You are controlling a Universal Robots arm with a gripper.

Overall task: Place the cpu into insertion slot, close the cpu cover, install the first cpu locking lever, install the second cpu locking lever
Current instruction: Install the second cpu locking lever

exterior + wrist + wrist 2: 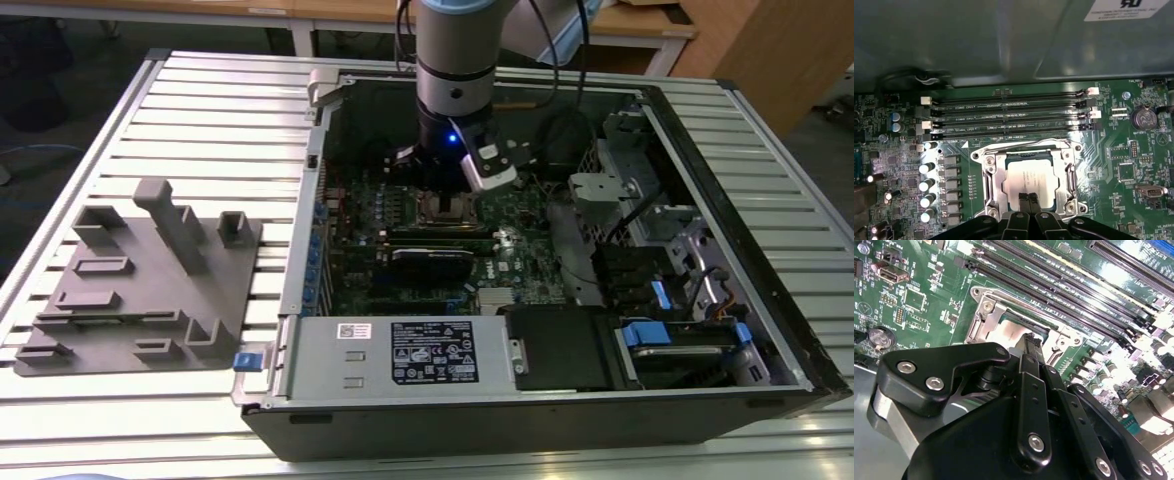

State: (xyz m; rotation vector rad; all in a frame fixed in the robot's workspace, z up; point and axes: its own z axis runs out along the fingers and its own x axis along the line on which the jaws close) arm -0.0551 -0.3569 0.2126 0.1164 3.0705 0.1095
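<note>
One cpu [1030, 181] sits in the insertion slot [990, 181], closed end effector [1028, 201] above.

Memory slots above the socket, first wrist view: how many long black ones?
4, stacked parallel between the case wall and the cpu cover: slots. None look hidden.
</note>
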